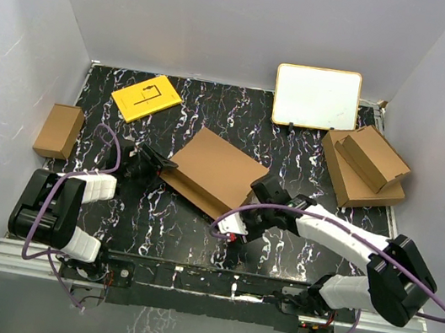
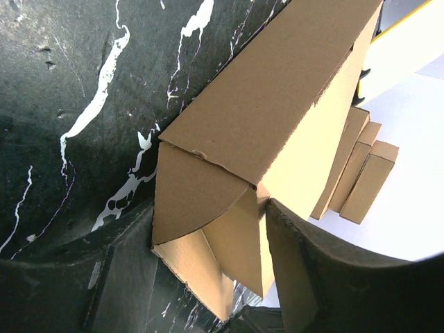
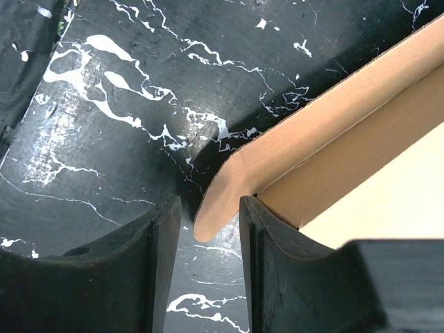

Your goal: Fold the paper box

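At the middle of the black marbled table [image 1: 213, 118], the paper box [image 1: 224, 169] lay askew with its lid panel down. Your left gripper [image 2: 208, 232] was clamped across the box's left end, and a rounded end flap [image 2: 198, 194] filled the gap. Your right gripper [image 3: 210, 208] straddled a curved flap tip [image 3: 218, 201] at the near right corner. Its jaws were apart, with cardboard touching only one finger [image 3: 277, 257].

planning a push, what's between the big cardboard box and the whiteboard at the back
Nothing: in the top view only bare black marbled table lies between the cardboard box and the whiteboard.
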You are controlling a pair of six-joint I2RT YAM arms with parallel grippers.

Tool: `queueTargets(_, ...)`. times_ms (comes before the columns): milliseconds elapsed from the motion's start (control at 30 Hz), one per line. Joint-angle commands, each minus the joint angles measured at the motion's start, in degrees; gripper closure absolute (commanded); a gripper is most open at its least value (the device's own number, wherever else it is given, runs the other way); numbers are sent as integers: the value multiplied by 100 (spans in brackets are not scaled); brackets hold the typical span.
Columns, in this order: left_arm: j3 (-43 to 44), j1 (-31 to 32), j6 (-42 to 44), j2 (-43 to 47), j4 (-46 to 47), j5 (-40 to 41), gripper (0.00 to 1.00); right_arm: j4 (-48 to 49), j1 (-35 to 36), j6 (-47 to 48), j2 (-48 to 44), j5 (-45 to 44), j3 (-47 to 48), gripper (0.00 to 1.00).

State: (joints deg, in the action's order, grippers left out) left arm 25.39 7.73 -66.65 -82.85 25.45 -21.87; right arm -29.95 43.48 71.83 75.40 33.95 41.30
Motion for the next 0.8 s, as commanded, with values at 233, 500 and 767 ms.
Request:
queueTargets(233, 107, 27, 215, -47, -251, 33, 44, 607, 271, -188, 57, -479, -222, 59)
queueTargets(500, 107, 27, 228, -64, -242, 25, 44, 900, 433, -392, 137, -996, -225, 69)
queueTargets(767, 115, 22, 247, -115, -242, 8, 44, 865, 557, -400, 201, -1152, -156, 83)
